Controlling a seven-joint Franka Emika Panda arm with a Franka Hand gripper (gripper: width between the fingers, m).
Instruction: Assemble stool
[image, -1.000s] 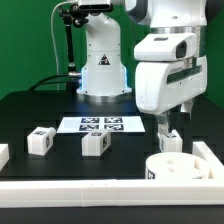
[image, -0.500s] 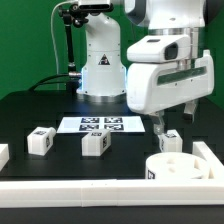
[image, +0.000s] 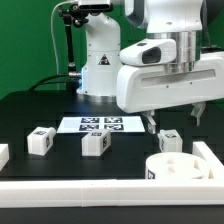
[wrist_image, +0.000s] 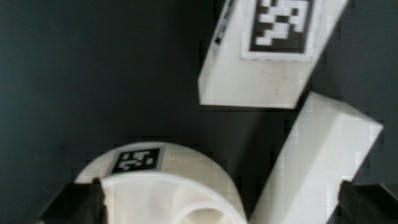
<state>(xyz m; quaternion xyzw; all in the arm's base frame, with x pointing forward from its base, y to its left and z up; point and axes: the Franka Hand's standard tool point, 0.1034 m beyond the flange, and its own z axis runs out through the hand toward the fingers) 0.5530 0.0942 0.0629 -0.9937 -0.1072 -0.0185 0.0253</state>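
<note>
The round white seat disc (image: 176, 168) lies at the exterior view's lower right, inside the rail corner. One white leg (image: 170, 141) with a marker tag stands just behind it. Two more legs (image: 40, 140) (image: 95, 144) stand further to the exterior view's left. My gripper (image: 176, 122) hangs open and empty above the leg and the seat, its fingers spread to either side. In the wrist view the leg (wrist_image: 267, 55) and the seat disc (wrist_image: 160, 185) lie below my gripper (wrist_image: 222, 215); it touches neither.
The marker board (image: 100, 124) lies behind the legs, before the robot base (image: 100, 70). A long white border rail (image: 100, 190) runs along the front and up the exterior view's right side (image: 207, 152); it also shows in the wrist view (wrist_image: 329, 165). A white part (image: 3, 155) sits at the left edge.
The wrist has turned about its upright axis, so the hand's broad face now shows in the exterior view and the fingers stand wide apart. The stool parts have not moved.
</note>
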